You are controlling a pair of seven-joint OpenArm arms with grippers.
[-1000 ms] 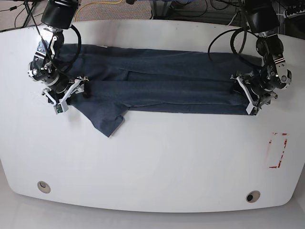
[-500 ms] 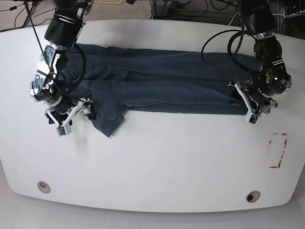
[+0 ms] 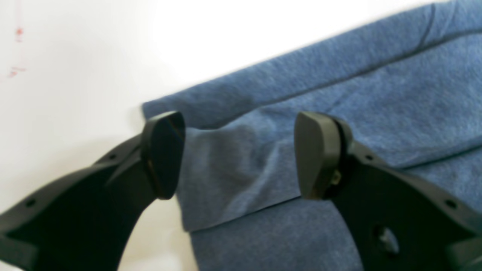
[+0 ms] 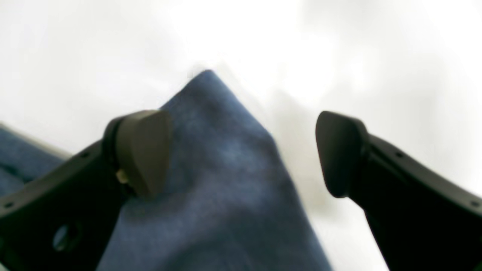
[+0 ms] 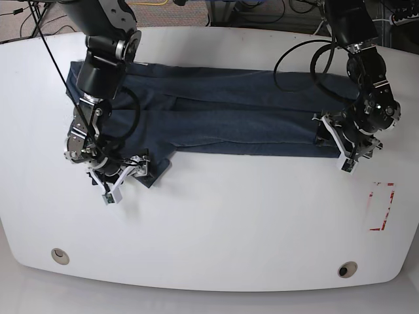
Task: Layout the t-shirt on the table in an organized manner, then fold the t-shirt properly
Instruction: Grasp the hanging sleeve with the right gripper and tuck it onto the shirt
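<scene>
Closing on only the top layer is the main risk here. The shirt (image 5: 229, 121) lies on the bench (image 5: 216, 222) as a long folded band, and near the left end effector (image 3: 237, 154) the wrist view shows several stacked layers with a loose flap edge between the fingers. If the fingers pinch just that flap, lifting would likely peel it away and undo the fold beneath. A second risk sits at the other end: the right end effector (image 4: 241, 154) straddles a pointed tip of cloth, probably a sleeve, that pokes out from the band toward the bench's near edge. The tip lies off-centre, hard against one finger (image 4: 145, 150) and well clear of the other, so a close could catch only its margin and let it slip, or drag the band askew.

Both end effectors are spread and hold nothing. In the base view the left one (image 5: 342, 140) hangs at the band's end nearest the red mark (image 5: 381, 206), with the band's corner between its fingers. The right one (image 5: 124, 175) is at the band's opposite end, over the protruding tip, on the side facing the two grommets (image 5: 60, 256).

Uneven timing is a further hazard: if one end effector pulls before the other grips, the band would probably skew across the glossy bench.
</scene>
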